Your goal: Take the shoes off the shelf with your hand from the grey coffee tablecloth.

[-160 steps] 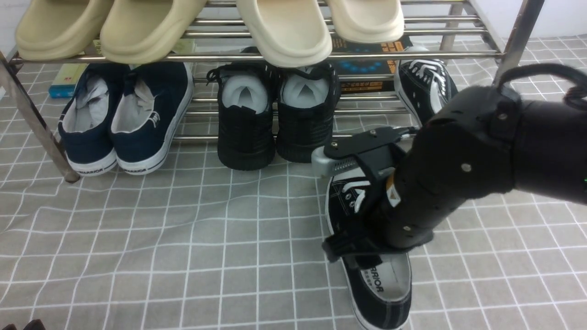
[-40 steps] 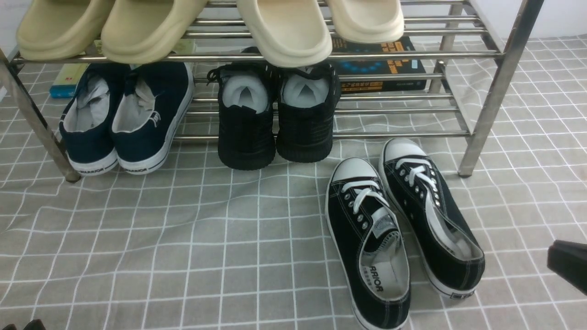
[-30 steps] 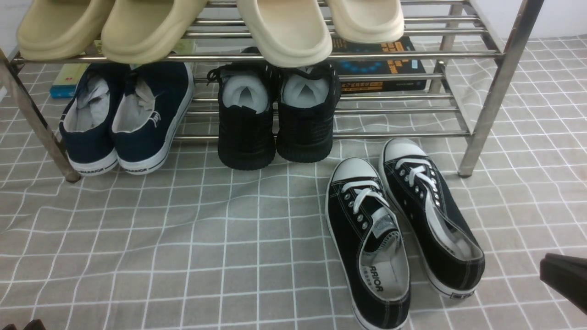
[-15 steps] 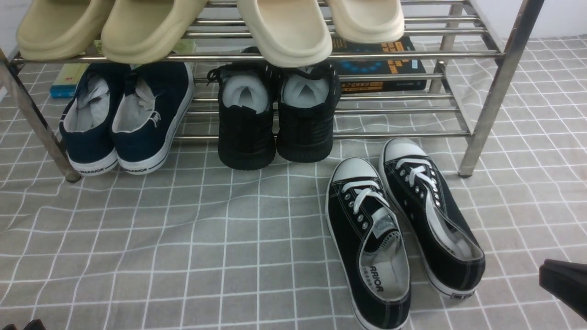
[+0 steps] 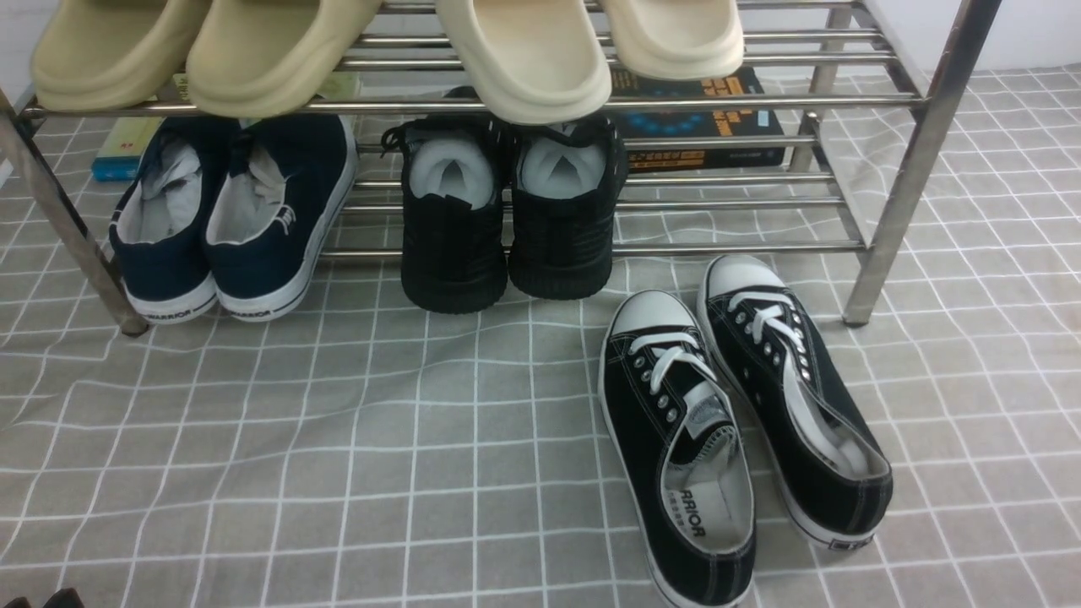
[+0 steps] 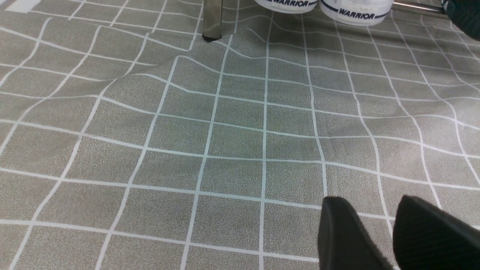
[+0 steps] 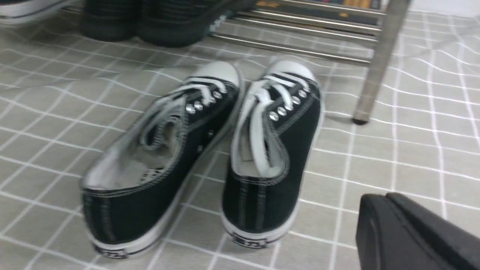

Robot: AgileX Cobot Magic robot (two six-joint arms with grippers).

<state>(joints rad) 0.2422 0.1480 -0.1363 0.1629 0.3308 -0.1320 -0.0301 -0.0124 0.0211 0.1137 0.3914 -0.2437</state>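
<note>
Grey cloth with a grid of thin white lines, slightly wrinkled, spreads across the frame beneath a two-tier rack of shiny steel bars that spans the upper part, with a white wall behind it. On the cloth, right of centre in the lower half of the front view, lies the pair of black canvas low-top sneakers with white laces, toe caps and soles. Both are upright, off the rack and in front of it, their toes close together and pointing towards it, their heels spread apart. The lettering "RRIOR" shows on one grey insole.

Cream clogs sit on the upper tier along the top edge. Below them, navy lace-less sneakers with white soles rest on the lower tier at upper left, and all-black sneakers stuffed with white paper rest near the upper middle.

In the left wrist view, the black fingers of the left gripper stand slightly apart, with gridded cloth visible between them. The right gripper's dark fingers are together, holding nothing, beside the pair in the right wrist view.
</note>
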